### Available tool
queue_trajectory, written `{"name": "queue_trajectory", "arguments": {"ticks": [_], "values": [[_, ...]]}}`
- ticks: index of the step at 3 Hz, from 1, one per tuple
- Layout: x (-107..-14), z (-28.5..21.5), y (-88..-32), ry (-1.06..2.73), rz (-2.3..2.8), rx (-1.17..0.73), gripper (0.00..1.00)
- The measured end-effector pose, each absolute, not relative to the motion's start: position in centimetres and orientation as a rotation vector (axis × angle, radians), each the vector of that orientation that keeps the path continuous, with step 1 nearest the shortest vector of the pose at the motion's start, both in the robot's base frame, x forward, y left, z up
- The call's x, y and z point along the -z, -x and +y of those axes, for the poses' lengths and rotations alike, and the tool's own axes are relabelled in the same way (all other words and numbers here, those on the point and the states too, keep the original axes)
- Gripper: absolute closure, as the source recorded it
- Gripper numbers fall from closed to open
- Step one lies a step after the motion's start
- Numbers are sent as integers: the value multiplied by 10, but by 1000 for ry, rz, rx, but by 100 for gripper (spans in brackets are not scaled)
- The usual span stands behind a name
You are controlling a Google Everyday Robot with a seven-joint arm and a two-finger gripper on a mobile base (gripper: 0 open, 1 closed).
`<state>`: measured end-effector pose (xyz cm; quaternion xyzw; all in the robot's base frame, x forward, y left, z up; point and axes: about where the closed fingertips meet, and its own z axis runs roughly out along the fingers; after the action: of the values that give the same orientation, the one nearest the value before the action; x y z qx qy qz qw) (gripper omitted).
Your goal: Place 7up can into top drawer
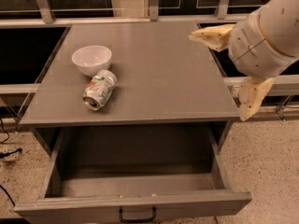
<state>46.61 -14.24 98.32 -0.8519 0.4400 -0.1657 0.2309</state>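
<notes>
The 7up can (99,90) lies on its side on the grey tabletop (159,73), at the left, touching or almost touching the white bowl (91,59) behind it. The top drawer (93,205) stands pulled out below the tabletop, with nothing in it but a few crumbs; its dark handle (137,215) is at the bottom edge. My gripper (217,77) is open and empty at the table's right edge, well to the right of the can. One cream finger (210,35) reaches over the tabletop, the other (252,99) points down past the edge.
A metal railing (149,20) and dark glass panels run behind the table. Speckled floor (266,162) lies to the right of the drawer. Dark cables (7,153) lie on the floor at the left.
</notes>
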Motion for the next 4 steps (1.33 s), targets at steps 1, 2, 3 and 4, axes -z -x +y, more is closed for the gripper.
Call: {"name": "queue_trajectory", "arguments": {"ticks": [1,2,3,4], "values": [[-989,-142,-464,2352,1192,465,0],[-994,-137,-464,2353,1158,482,0],[-999,-114,-473,2383,1003,486,0],[-998,-91,-481,2421,815,467,0]]}}
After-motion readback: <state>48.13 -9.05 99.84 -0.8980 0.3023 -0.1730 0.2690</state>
